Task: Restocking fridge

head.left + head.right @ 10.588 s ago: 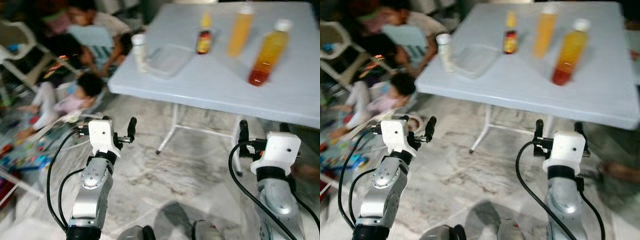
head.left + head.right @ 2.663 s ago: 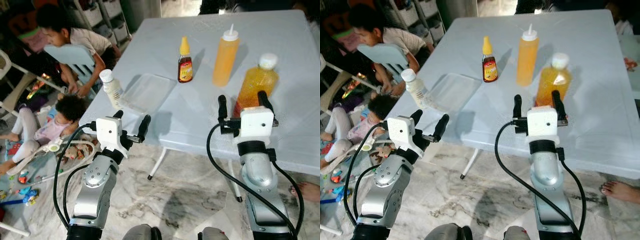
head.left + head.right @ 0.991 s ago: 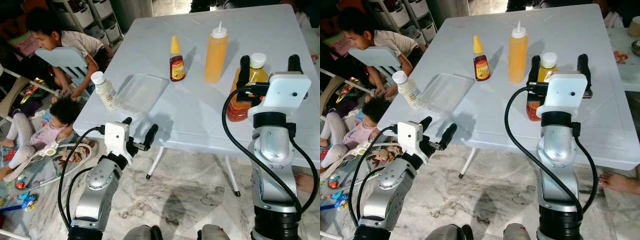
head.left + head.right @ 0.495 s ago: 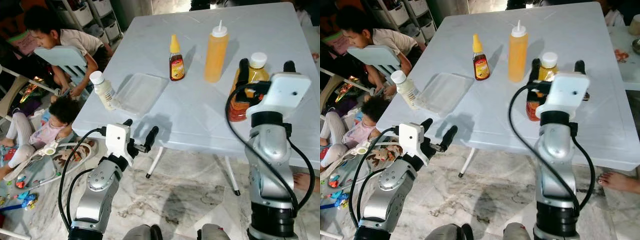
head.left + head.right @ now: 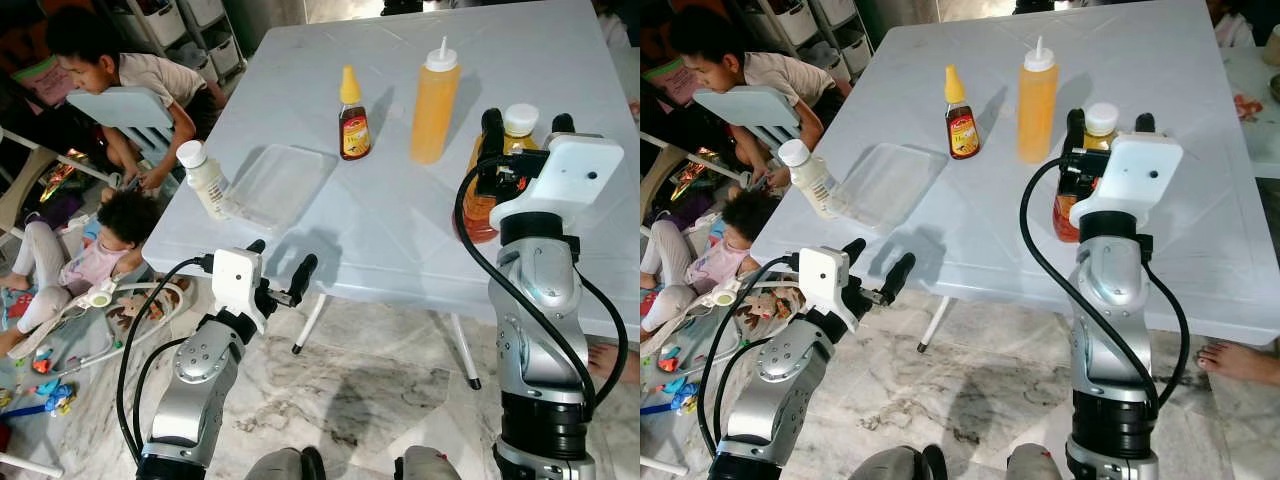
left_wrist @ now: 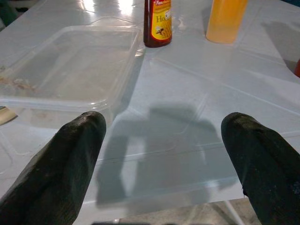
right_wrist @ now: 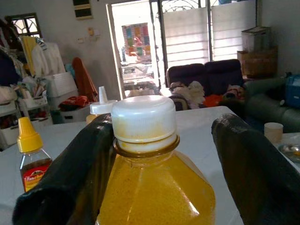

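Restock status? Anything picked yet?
Nothing picked: all items sit on the table. In hand: right gripper, fingers open, brackets the juice bottle. Left: honey bottle, squeeze bottle, clear container, small white bottle. Left gripper hovers open by the table edge.

The right end effector (image 5: 522, 125) and its white housing hide most of the orange bottle (image 5: 480, 200). The table (image 5: 400, 230) is cut off at the right edge.
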Available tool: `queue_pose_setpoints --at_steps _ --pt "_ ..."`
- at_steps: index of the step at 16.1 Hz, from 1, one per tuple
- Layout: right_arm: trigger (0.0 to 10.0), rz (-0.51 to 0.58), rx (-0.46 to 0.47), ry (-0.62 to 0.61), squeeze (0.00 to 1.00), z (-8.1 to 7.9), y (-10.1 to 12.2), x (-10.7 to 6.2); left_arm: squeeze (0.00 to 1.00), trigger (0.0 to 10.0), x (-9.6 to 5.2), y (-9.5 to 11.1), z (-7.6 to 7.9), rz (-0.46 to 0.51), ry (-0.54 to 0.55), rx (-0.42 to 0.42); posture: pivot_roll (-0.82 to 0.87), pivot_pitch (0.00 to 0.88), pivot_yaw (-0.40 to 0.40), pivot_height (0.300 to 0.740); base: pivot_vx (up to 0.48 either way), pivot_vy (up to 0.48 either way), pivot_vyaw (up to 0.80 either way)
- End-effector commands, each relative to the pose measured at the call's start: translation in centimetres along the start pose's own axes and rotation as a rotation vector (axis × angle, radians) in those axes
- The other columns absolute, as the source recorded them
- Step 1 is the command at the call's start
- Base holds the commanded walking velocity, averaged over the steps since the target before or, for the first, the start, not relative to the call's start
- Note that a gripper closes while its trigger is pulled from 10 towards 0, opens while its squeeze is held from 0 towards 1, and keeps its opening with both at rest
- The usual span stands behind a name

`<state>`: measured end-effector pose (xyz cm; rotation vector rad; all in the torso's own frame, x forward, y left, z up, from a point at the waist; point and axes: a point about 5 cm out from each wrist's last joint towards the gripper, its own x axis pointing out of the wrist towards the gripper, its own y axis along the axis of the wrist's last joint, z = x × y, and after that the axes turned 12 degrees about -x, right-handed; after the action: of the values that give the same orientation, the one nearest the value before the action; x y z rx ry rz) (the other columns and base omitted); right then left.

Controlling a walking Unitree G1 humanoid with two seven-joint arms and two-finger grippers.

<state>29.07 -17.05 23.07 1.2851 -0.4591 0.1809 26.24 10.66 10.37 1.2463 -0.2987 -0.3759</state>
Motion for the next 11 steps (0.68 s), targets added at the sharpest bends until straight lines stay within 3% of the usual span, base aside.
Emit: queue_pose_setpoints --at_steps 1,2,3,4,7,11 --pt "2.8 0.007 0.023 0.034 0.00 -0.75 0.30 0.19 0.00 10.0 -0.35 0.05 -0.48 -0.013 0.019 0.022 -0.14 0.125 0.194 0.740 0.000 0.000 0.00" --pt "2.6 0.008 0.026 0.039 0.00 -0.83 0.35 0.23 0.00 10.0 -0.35 0.03 -0.52 -0.014 0.020 0.022 -0.14 0.124 0.194 0.740 0.000 0.000 0.00" --pt "1.4 0.011 0.032 0.047 0.00 -0.94 0.46 0.32 0.00 10.0 -0.32 0.00 -0.54 -0.016 0.021 0.024 -0.14 0.124 0.194 0.740 0.000 0.000 0.00" --pt "1.4 0.011 0.034 0.049 0.00 -0.97 0.49 0.34 0.00 10.0 -0.32 -0.01 -0.53 -0.017 0.021 0.024 -0.14 0.123 0.194 0.740 0.000 0.000 0.00" --pt "0.0 0.007 0.043 0.066 0.00 -1.22 0.58 0.49 0.00 10.0 -0.30 -0.06 -0.59 -0.020 0.021 0.028 -0.14 0.121 0.193 0.740 0.000 0.000 0.00" --pt "0.0 0.000 0.052 0.079 0.00 -1.40 0.58 0.55 0.00 10.0 -0.32 -0.07 -0.63 -0.024 0.023 0.032 -0.14 0.122 0.194 0.740 0.000 0.000 0.00"
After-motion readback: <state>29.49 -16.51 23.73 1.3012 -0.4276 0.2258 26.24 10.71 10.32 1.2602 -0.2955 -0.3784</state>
